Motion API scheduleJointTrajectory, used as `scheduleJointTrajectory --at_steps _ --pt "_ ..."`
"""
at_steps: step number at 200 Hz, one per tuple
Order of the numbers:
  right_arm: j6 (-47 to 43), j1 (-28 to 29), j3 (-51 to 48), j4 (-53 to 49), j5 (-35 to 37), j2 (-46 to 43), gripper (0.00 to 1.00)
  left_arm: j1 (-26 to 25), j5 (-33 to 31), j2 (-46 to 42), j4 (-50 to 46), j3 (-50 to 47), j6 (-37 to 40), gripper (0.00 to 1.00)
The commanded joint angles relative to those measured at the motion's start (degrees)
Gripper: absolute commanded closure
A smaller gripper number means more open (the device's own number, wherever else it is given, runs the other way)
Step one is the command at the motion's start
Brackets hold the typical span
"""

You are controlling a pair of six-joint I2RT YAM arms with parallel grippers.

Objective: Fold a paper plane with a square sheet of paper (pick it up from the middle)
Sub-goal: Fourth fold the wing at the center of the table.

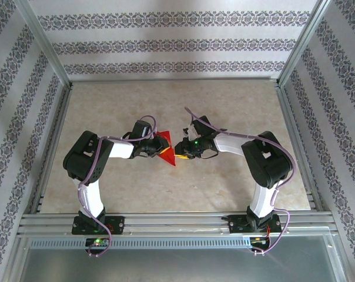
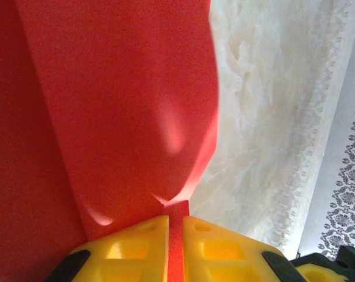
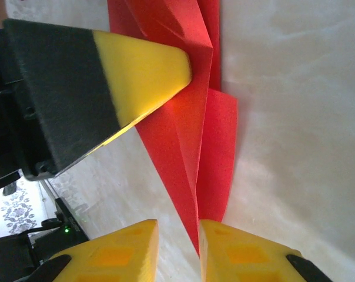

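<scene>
We're mid-fold here. The red sheet of paper (image 1: pixel 166 145) is at the middle of the table (image 1: pixel 236 111), already creased into a long pointed shape with layered flaps, and it sits between the two arms. The left gripper (image 2: pixel 176 249) is pinched tight on one edge, its yellow pads together with just a sliver of red between them. The right gripper (image 3: pixel 178 255) is moving near the narrow tip with its fingers slightly apart. The paper's point lies below the fingers and is not squeezed. We'd call this a wing or nose crease in hand, well short of a finished dart. Next, we reckon, the right fingers must close on that tip and draw it over while the left anchors the sheet, because thin paper buckles easily. No container figures here.
</scene>
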Motion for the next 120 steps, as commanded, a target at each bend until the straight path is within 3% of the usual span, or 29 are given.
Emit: scheduleJointTrajectory --at_steps 1,78,120 --pt "-1.76 0.89 2.92 -0.89 0.63 2.91 0.75 0.52 1.62 0.74 1.23 -0.51 -0.88 0.85" --pt "-3.25 1.52 5.22 -1.78 0.59 7.1 0.75 0.59 2.56 -0.7 2.37 -0.5 -2.06 0.85" --pt "-4.04 1.62 5.71 -1.71 -0.34 8.31 0.81 0.56 3.36 -2.6 3.98 0.06 -3.69 0.84"
